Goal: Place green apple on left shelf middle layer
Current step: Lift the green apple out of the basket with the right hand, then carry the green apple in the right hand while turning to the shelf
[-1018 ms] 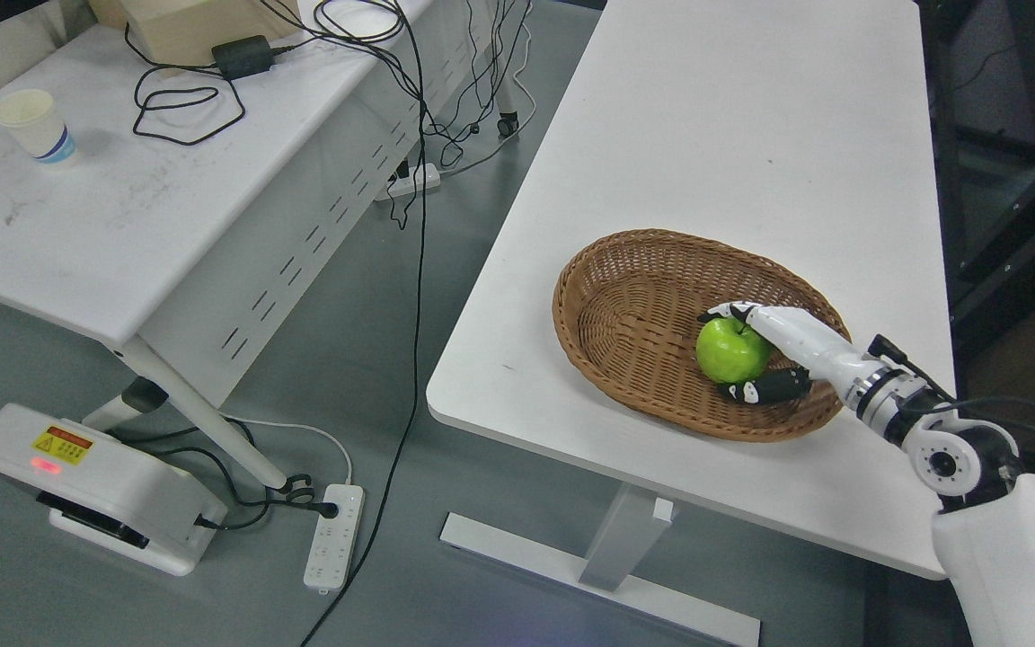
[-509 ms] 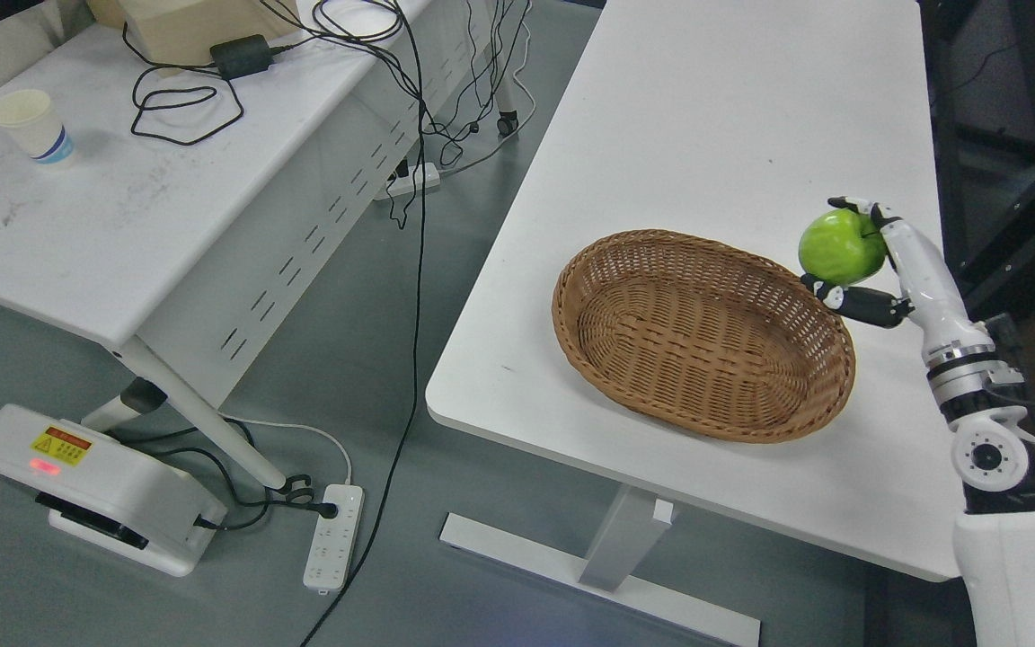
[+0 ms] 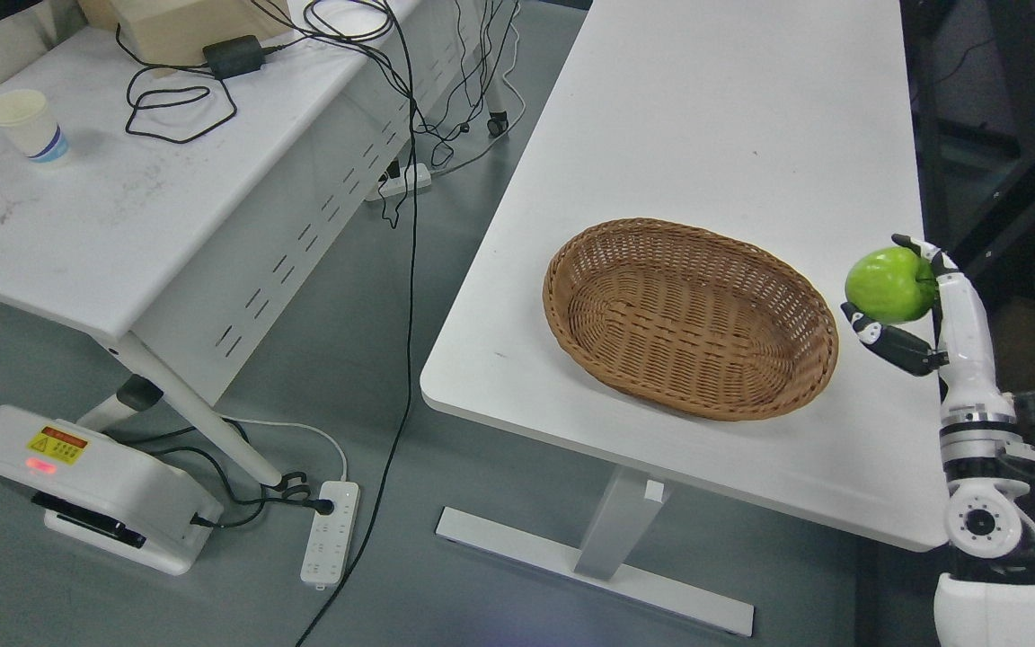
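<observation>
My right hand (image 3: 897, 296) is raised above the right edge of the white table (image 3: 733, 117), its fingers curled around the green apple (image 3: 889, 285). The apple hangs in the air, just right of the brown wicker basket (image 3: 603, 359). That basket lies on the table with nothing inside it. The right arm (image 3: 976, 449) rises from the lower right corner. No left arm shows, and only part of a shelf is in view.
A second white table (image 3: 104, 225) stands at the left with a paper cup (image 3: 25, 124), a black adapter (image 3: 232, 56) and tangled cables. On the grey floor lie a power strip (image 3: 329, 532) and a white device (image 3: 77, 485). Dark frames stand at the far right.
The right hand lifted the apple out of the basket, up and to the right, and has since come a little lower and further right. The camera has shifted slightly.
</observation>
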